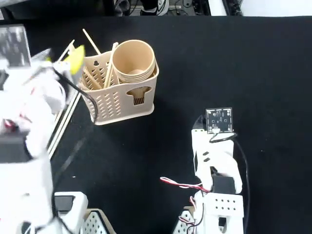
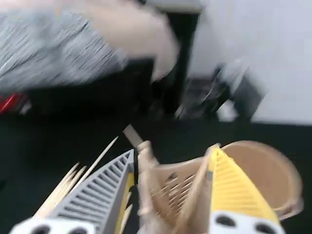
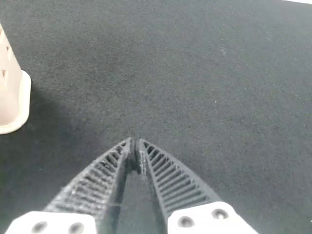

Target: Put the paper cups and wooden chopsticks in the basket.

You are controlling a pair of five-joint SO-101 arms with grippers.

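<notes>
High view: a beige basket [image 1: 122, 100] stands toward the far left of the black desk [image 1: 234, 68], with a nested stack of paper cups [image 1: 133, 61] seated upright in its right-hand half. Several wooden chopsticks [image 1: 91, 41] lean in its left-hand half, their ends poking above the rim. The left arm, white and blurred, runs up the left edge of the scene, and the left tool [image 1: 73, 56] sits at the basket's left rim, its yellow finger just beside the leaning sticks. In the left wrist view the tool's grey and yellow fingers are spread, with a corner of the perforated basket wall between them and the cup mouth just past the yellow finger. Whether either finger touches the basket cannot be told. More loose chopsticks [image 1: 62, 124] lie in a bundle on the desk along the basket's left side, partly under the left arm. The right arm rests near the front middle of the desk, well apart from the basket. The right tool [image 3: 135, 142] points over bare black cloth with its fingers pressed together and nothing between them. The right wrist view catches the basket's base at its edge.
</notes>
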